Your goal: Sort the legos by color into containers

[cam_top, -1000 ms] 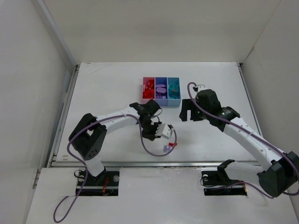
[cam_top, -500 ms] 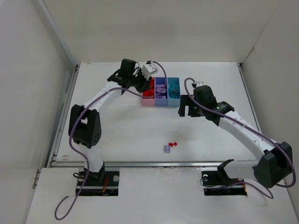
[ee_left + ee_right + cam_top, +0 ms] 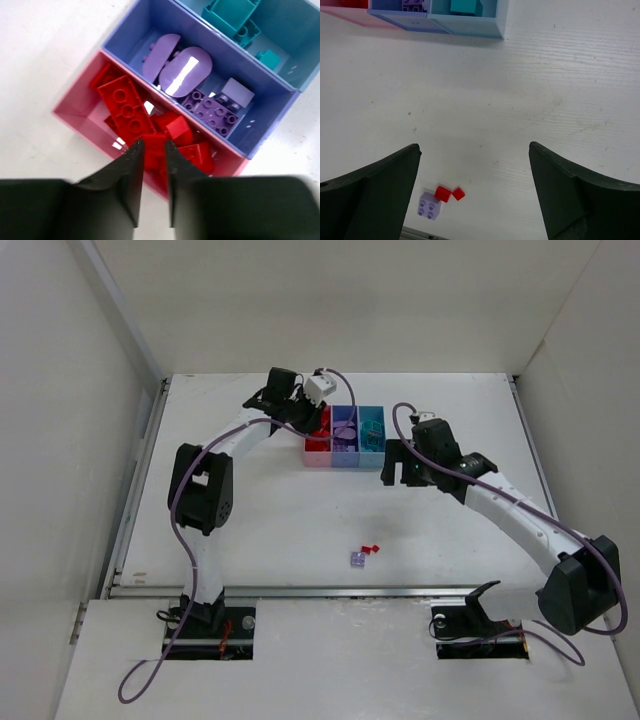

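Observation:
Three joined containers stand at the back centre: pink (image 3: 316,460), purple-blue (image 3: 345,462) and light blue (image 3: 372,462). My left gripper (image 3: 308,418) hovers over the pink bin (image 3: 75,117), its jaws nearly closed on a small red brick (image 3: 155,150). Red legos (image 3: 125,107) lie in the pink bin, lilac ones (image 3: 210,107) in the purple-blue bin (image 3: 125,35), teal ones (image 3: 230,15) in the light blue bin (image 3: 300,30). My right gripper (image 3: 392,472) is wide open and empty (image 3: 474,146) above the table. Two tiny red bricks (image 3: 442,193) and a lilac brick (image 3: 429,205) lie loose near the front edge (image 3: 364,554).
White walls enclose the table on the left, back and right. A metal rail (image 3: 330,590) runs along the front edge, just beyond the loose pieces. The light blue bin's corner (image 3: 465,27) shows at the top of the right wrist view.
My left arm has swung from the loose pieces at the front centre back to the pink bin. My right gripper has edged slightly toward the back.

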Controlling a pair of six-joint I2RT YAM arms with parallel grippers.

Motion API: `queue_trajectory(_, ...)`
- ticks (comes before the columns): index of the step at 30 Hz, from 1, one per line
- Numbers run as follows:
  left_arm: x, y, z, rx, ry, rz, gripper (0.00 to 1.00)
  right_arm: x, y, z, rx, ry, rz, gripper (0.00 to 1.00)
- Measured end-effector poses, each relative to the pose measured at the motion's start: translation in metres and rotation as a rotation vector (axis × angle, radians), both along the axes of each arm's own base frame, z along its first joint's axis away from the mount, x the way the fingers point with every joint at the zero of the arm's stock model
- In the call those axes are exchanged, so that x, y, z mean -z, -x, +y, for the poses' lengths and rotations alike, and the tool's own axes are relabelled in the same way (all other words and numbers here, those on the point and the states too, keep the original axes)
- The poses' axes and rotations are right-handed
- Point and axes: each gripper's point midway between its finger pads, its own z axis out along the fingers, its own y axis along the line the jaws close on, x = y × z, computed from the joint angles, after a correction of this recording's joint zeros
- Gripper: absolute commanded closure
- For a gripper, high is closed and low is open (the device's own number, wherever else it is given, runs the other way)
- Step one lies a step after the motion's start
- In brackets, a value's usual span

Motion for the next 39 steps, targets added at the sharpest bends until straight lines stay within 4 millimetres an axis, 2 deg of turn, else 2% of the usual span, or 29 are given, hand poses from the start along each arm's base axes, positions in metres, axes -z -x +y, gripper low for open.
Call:
queue_trajectory(2, -0.003, -0.004, 0.002, 0.005, -0.001, -0.019, 0.62, -0.002, -0.001, 0.001, -0.001, -0.003, -0.005, 0.06)
queue_trajectory(3, -0.004, -0.004, 0.003, 0.010, 0.002, -0.017, 0.50, -0.003, -0.001, 0.001, -0.001, -0.004, -0.007, 0.06)
queue_trajectory(6, -0.004, 0.000, 0.001, 0.040, 0.007, -0.013, 0.39, -0.003, -0.001, 0.001, -0.001, -0.003, -0.007, 0.06)
queue_trajectory(9, -0.003, 0.005, -0.004, 0.066, 0.012, -0.004, 0.34, -0.003, -0.001, 0.001, -0.002, -0.003, -0.007, 0.06)
queue_trajectory(15, -0.005, 0.005, -0.003, 0.066, 0.013, -0.006, 0.34, -0.003, -0.001, 0.000, -0.003, 0.000, -0.005, 0.06)
queue_trajectory(18, -0.013, 0.009, 0.005, 0.052, 0.006, -0.014, 0.35, -0.001, 0.002, -0.001, -0.006, 0.008, 0.005, 0.06)
queue_trajectory(20, -0.024, 0.019, 0.015, 0.048, -0.013, -0.032, 0.35, -0.001, 0.006, -0.002, -0.009, 0.014, 0.013, 0.06)
queue_trajectory(23, -0.040, 0.052, 0.039, 0.047, -0.071, -0.084, 0.35, 0.001, 0.018, -0.001, -0.024, 0.023, 0.018, 0.09)
queue_trajectory(25, -0.045, 0.092, 0.060, 0.061, -0.115, -0.125, 0.35, 0.008, 0.032, 0.005, -0.049, 0.024, 0.035, 0.13)
queue_trajectory(27, -0.045, 0.141, 0.078, 0.082, -0.144, -0.154, 0.32, 0.022, 0.048, 0.013, -0.080, 0.019, 0.077, 0.24)
queue_trajectory(29, -0.043, 0.174, 0.082, 0.095, -0.135, -0.177, 0.29, 0.037, 0.063, 0.023, -0.102, 0.012, 0.130, 0.35)
queue_trajectory(32, -0.024, 0.224, 0.087, 0.110, -0.100, -0.173, 0.25, 0.055, 0.086, 0.037, -0.132, 0.005, 0.195, 0.35)
queue_trajectory(34, -0.010, 0.248, 0.090, 0.097, -0.069, -0.161, 0.22, 0.060, 0.100, 0.051, -0.168, 0.009, 0.212, 0.35)
queue_trajectory(36, 0.003, 0.263, 0.095, 0.078, -0.048, -0.162, 0.18, 0.062, 0.113, 0.067, -0.219, 0.010, 0.219, 0.34)
queue_trajectory(39, 0.001, 0.270, 0.100, 0.040, -0.013, -0.207, 0.16, 0.070, 0.132, 0.083, -0.269, 0.012, 0.253, 0.21)
